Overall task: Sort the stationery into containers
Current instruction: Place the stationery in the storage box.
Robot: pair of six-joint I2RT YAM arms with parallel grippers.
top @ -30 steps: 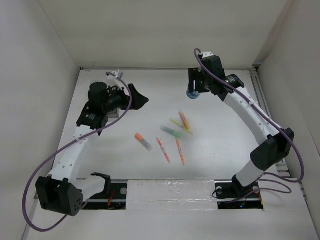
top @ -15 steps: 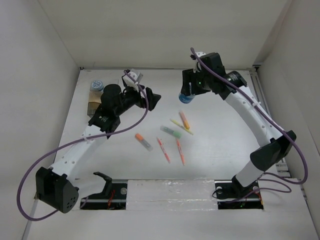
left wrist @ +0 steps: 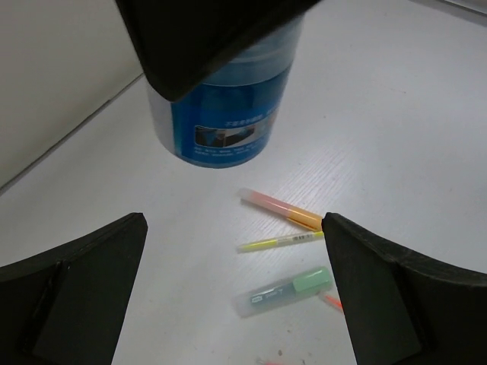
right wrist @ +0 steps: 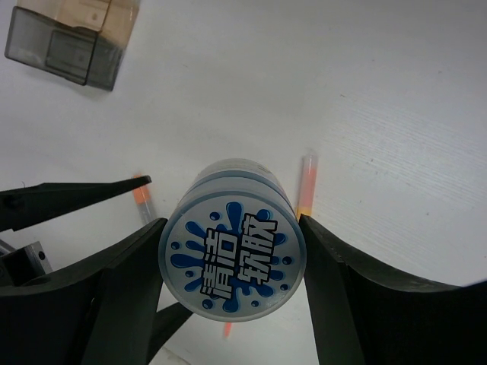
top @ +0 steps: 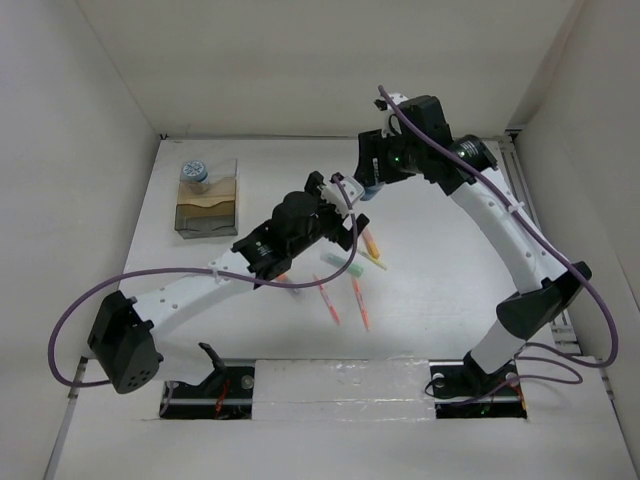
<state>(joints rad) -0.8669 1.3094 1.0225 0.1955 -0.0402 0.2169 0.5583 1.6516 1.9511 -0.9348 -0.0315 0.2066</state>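
While two orange pens (top: 327, 300) lie loose nearest the bases, the left gripper (left wrist: 232, 228) hangs over the middle of the pile, fingers spread as wide as they go and holding nothing. Just beyond, in its wrist view, a green highlighter (left wrist: 285, 291), a thin yellow pen (left wrist: 280, 242) and a pink-orange highlighter (left wrist: 281, 210) sit close together on the table. Right above them hangs the right gripper (top: 372, 183), clamped on the curved sides of a blue-and-white cylinder (right wrist: 232, 249), which is up off the table. The lid reads 清洁软胶 in bold outlined characters over blue splashes; the side label's small print is too fine to read. Here's the trouble spot: both arms crowd one patch. A brush from the left fingers could knock that smooth round pot loose, and it would likely roll. Far back left, the organiser (top: 208, 210) stands with a second cylinder (top: 194, 173) at its far end, and the left wrist looks to sit in the way.
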